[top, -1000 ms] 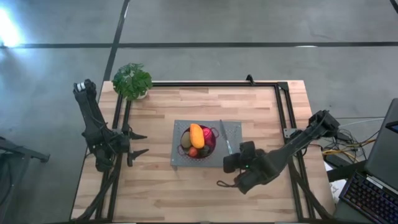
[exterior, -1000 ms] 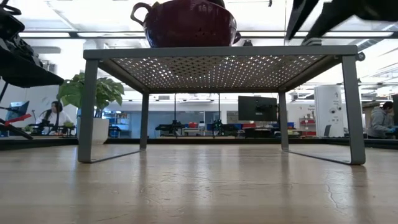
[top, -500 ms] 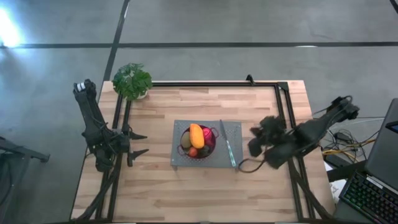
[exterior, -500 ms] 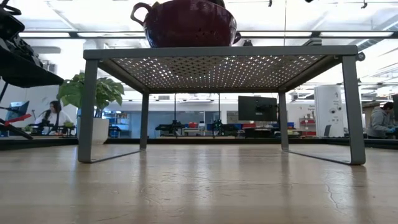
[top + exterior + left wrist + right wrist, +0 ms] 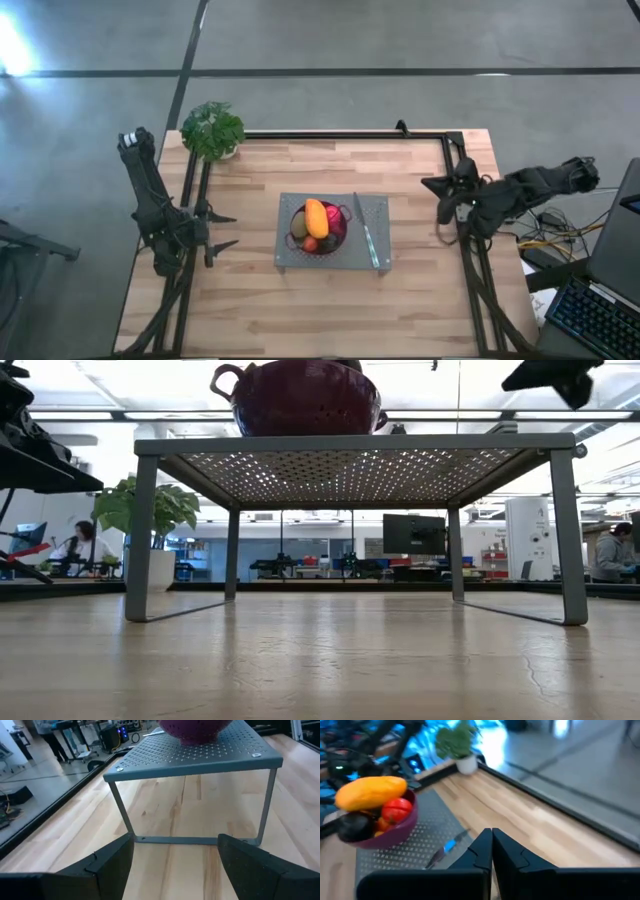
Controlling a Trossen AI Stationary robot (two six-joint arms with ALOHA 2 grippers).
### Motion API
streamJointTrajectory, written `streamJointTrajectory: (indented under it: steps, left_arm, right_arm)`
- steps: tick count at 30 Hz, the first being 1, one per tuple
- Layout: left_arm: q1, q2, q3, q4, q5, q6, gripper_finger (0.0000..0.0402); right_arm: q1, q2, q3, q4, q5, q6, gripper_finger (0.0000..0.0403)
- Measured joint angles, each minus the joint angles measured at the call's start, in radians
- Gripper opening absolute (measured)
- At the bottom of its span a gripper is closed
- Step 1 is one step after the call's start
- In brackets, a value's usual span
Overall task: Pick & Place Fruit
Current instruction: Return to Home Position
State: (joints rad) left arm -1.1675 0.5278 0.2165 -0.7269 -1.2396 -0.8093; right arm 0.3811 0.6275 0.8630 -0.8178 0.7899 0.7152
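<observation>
The toy fruit sits in a dark-red colander on a grey perforated stand. I see an oblong orange piece, a red one, a dark plum and a tiny orange piece. A slim silver knife lies on the stand beside the colander. My right gripper is shut and holds nothing, raised at the table's right side, away from the stand. My left gripper waits open left of the stand, above the table.
A leafy plant stands at the table's far left corner. Black frame rails run along the table's far, left and right edges. A laptop and cables lie beyond the right edge. Bare wood shows in front of and under the stand.
My right arm has pulled back from the stand's near right corner toward the table's right edge and somewhat toward the far side, rising as it went. The knife, colander and fruit have stayed where they were.
</observation>
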Motion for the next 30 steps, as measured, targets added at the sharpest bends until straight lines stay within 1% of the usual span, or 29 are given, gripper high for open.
streamJointTrajectory:
  steps: [2,5,7,11,19,21,22,25,27,30]
  left_arm:
    - [0.000,0.000,-0.002,0.002,0.000,0.002,0.0291]
    - [0.000,0.000,-0.006,0.004,0.001,0.008,0.0291]
    - [0.000,0.000,-0.006,0.004,0.001,0.038,0.0291]
    - [0.000,0.000,-0.005,0.004,0.001,0.048,0.0291]
    - [0.000,0.000,-0.005,0.003,-0.001,0.048,0.0291]
    - [0.000,0.000,-0.005,0.002,-0.005,0.048,0.0291]
    - [0.000,0.000,-0.005,0.002,-0.007,0.048,0.0291]
    - [0.000,0.000,-0.005,0.003,-0.010,0.048,0.0291]
    - [0.000,0.000,-0.005,0.003,-0.010,0.048,0.0291]
    - [0.000,0.000,-0.005,0.006,-0.011,0.048,0.0291]
  right_arm:
    - [-0.035,-0.062,-0.066,0.123,-0.041,-0.140,0.0008]
    - [-0.088,-0.132,-0.134,0.195,-0.099,-0.278,0.0008]
    - [-0.118,-0.171,-0.162,0.211,-0.141,-0.325,0.0008]
    - [-0.151,-0.240,-0.223,0.210,-0.215,-0.400,0.0008]
    - [-0.156,-0.397,-0.326,0.220,-0.215,-0.510,0.0008]
    - [-0.156,-0.430,-0.348,0.223,-0.203,-0.507,0.0008]
    - [-0.155,-0.444,-0.355,0.224,-0.173,-0.498,0.0008]
    - [-0.155,-0.474,-0.369,0.224,-0.032,-0.483,0.0008]
    - [-0.155,-0.484,-0.377,0.223,0.023,-0.482,0.0008]
    - [-0.155,-0.495,-0.378,0.225,0.028,-0.483,0.0008]
